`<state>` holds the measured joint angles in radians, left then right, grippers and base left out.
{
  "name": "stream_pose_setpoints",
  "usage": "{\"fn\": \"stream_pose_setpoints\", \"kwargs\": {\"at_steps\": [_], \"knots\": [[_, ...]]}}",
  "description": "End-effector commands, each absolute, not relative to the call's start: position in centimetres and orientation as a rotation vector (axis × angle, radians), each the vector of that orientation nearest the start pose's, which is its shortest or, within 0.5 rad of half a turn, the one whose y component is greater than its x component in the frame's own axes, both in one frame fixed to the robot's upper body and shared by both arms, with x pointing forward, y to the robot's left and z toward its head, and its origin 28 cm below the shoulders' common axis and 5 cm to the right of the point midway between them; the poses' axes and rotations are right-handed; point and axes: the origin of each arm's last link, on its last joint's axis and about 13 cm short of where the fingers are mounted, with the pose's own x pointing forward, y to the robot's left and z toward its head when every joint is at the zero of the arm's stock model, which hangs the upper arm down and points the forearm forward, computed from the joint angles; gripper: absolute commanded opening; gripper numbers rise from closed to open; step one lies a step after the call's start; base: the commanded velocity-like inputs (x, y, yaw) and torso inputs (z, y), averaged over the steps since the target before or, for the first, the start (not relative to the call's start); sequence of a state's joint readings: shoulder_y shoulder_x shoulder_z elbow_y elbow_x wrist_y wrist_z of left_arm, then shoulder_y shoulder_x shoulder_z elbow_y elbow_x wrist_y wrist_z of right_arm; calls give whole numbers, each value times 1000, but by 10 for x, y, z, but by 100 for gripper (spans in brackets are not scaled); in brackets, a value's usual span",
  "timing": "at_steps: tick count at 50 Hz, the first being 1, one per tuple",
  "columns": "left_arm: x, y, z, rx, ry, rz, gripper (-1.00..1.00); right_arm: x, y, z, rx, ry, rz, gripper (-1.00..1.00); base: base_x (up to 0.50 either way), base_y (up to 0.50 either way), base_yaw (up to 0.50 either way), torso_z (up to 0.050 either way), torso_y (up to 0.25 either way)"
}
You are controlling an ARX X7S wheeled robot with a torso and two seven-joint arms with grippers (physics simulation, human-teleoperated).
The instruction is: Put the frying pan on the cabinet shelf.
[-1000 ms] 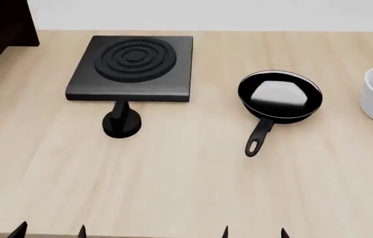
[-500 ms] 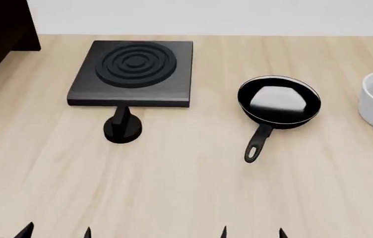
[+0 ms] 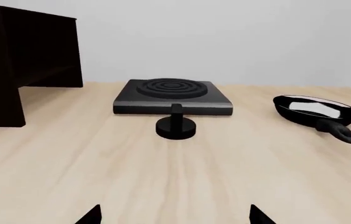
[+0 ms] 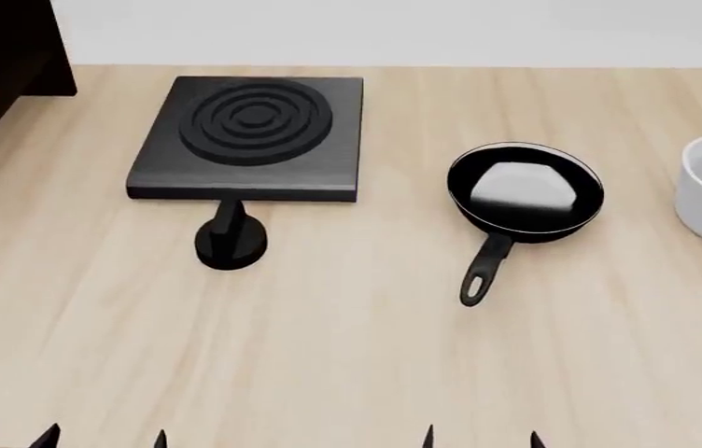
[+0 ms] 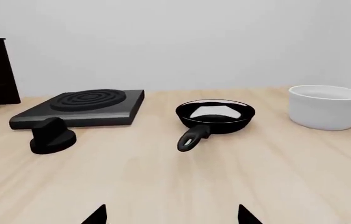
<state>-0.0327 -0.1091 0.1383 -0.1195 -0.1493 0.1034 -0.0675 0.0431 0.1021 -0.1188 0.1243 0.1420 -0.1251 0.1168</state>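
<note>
frying pan (image 4: 525, 195) on worktop (image 4: 351, 355), handle toward robot | right hand (image 4: 481, 437) wide, empty, well short of it | left hand (image 4: 105, 436) wide, empty, farther off

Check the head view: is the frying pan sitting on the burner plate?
No, the frying pan sits on the bare table, apart from the burner plate.

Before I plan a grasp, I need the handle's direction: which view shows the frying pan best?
The head view: the frying pan shows whole from above, handle toward the robot. The right wrist view shows it side-on, handle loop nearest. The left wrist view shows it near the picture's edge, handle foreshortened.
</note>
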Motion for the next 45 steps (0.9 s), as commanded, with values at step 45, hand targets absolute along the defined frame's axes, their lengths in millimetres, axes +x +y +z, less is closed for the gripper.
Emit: {"fn": "stream_pose_setpoints", "kwargs": {"at_steps": [45], "knots": [[212,202,10,-47,9,-60,100,214,-98,13,3,-90,-10,100,396,158,0,0,0]]}}
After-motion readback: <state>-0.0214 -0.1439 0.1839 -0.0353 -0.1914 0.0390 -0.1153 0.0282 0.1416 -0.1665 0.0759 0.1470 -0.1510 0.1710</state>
